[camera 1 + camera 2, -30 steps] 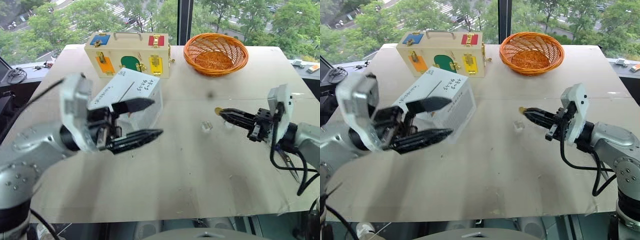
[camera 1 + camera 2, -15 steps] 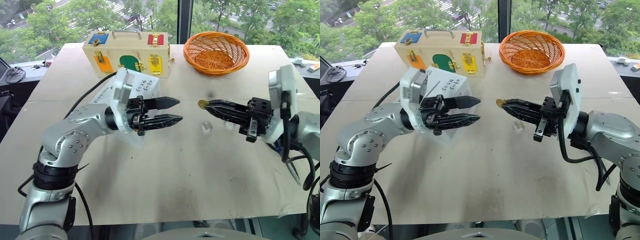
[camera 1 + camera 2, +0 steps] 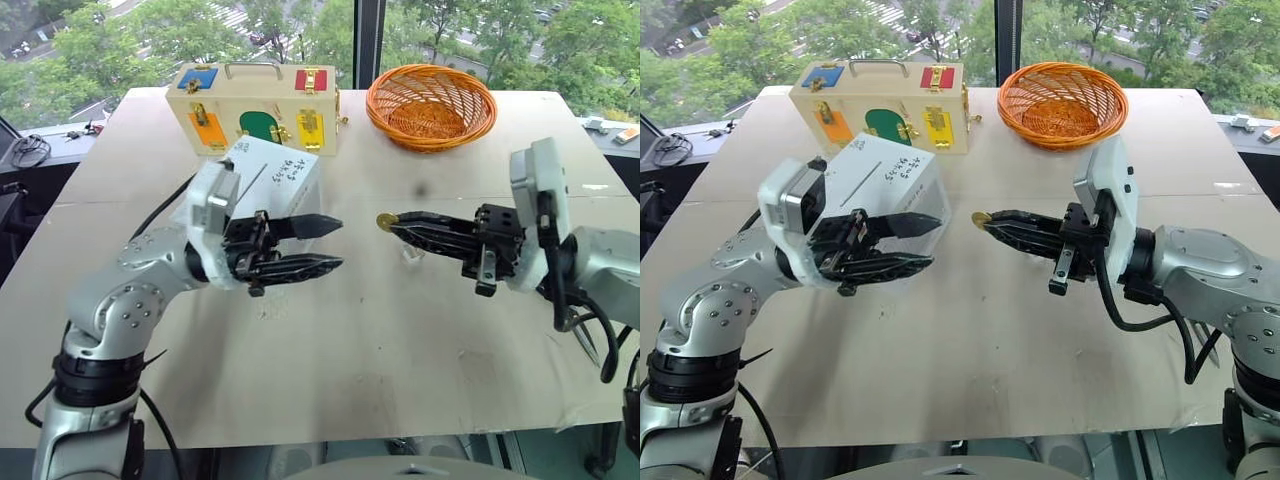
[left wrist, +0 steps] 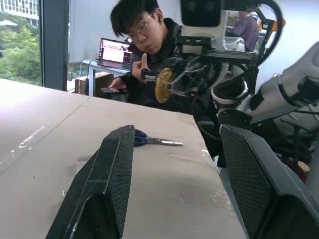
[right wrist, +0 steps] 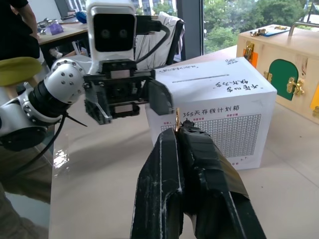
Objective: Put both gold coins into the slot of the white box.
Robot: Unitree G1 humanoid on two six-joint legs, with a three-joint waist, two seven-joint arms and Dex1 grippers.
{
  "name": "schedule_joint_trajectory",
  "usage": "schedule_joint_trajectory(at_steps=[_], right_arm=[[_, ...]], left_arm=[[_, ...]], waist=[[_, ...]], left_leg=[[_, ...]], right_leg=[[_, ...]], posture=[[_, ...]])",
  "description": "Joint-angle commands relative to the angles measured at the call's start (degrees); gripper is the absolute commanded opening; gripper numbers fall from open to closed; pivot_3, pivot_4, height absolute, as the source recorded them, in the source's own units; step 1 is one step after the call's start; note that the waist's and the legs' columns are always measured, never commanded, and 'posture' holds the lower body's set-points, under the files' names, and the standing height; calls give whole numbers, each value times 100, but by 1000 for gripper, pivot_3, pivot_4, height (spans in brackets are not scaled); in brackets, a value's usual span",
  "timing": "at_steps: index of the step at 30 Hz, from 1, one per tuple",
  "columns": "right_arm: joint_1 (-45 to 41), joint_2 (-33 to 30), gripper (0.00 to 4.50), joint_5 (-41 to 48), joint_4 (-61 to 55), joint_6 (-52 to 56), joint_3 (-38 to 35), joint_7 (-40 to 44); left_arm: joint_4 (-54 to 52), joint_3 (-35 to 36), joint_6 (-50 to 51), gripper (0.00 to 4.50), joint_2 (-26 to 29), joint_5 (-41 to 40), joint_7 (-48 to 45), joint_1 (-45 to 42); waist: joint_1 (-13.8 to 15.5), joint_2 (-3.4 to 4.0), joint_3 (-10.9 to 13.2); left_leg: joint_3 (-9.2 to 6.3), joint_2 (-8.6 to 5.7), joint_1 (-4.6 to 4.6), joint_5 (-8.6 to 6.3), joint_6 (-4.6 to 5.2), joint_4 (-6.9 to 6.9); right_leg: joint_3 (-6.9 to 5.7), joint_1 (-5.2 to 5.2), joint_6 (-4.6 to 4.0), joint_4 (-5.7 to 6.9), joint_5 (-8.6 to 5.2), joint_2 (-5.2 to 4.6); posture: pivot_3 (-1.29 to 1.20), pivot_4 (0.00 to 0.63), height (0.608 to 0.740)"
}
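A gold coin is pinched at the tips of my right gripper, which is shut on it and points level toward my left gripper. In the left wrist view the coin faces me flat; in the right wrist view it stands edge-on. My left gripper is open with nothing between its fingers, a short gap from the coin. The white box stands just behind my left gripper, its slot on the top face.
A tan wooden case with coloured doors and an orange wicker basket stand at the table's far edge. A small clear holder lies under my right gripper. Scissors lie on the table's right side. A person sits beyond the table.
My right gripper has carried the coin leftward, toward my left gripper. My left gripper has sunk a little and its fingers have narrowed from wide open.
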Motion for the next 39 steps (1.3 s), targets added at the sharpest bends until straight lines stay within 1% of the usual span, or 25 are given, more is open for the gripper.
schedule_joint_trajectory(at_steps=[1, 5, 10, 15, 18, 21, 33, 39], right_arm=[[-106, -43, 0, 21, -124, -182, 43, 108], [-202, 10, 0, 123, -93, -214, 211, 215], [-248, 84, 0, 68, -71, -249, 477, 355], [-155, 63, 0, 35, -109, -347, 464, 428], [-96, 6, 0, 60, -132, -391, 420, 464], [-79, -34, 0, 81, -133, -420, 415, 480], [-202, -16, 0, 54, -48, -416, 481, 514], [-272, -30, 0, 89, -11, -402, 467, 534]], left_arm=[[-346, 203, -26, 2754, 83, -135, -84, 91], [-519, -151, 281, 2754, -144, -204, 522, -433], [-579, -245, 458, 2754, -249, -238, 785, -582], [-603, -243, 550, 2754, -271, -265, 845, -593], [-618, -235, 599, 1986, -292, -294, 874, -593], [-635, -236, 618, 720, -311, -302, 902, -599], [-676, -291, 676, 720, -358, -307, 922, -629], [-715, -322, 768, 720, -289, -308, 917, -587]], waist=[[6, 0, 0], [74, -5, 3], [-4, -7, 4], [8, -7, 4], [9, -7, 4], [10, -7, 4], [10, -7, 4], [11, -7, 4]], left_leg=[[-1, 2, 0, 0, 0, 0], [-2, -2, -3, 0, 0, 5], [-2, -4, 1, 0, 0, 11], [-5, -3, 0, 0, 0, 6], [-5, -2, 0, 0, 0, 5], [-5, -2, 0, 0, 0, 5], [-5, -4, 0, 0, 0, 5], [-5, -4, 0, 0, 0, 6]], right_leg=[[-1, 0, 0, 0, 0, 0], [-14, 4, 0, 0, 0, -8], [4, 5, 3, 0, 2, -9], [-6, 4, 2, 2, 1, 2], [-6, 4, 1, 2, 1, 2], [-3, 4, 2, 1, 1, -2], [-3, 4, 2, 1, 1, -2], [-3, 4, 2, 1, 1, -2]], posture=[[0, 150, 740], [0, 150, 740], [0, 150, 740], [0, 150, 740], [0, 150, 740], [0, 150, 740], [0, 150, 740], [0, 150, 740]])
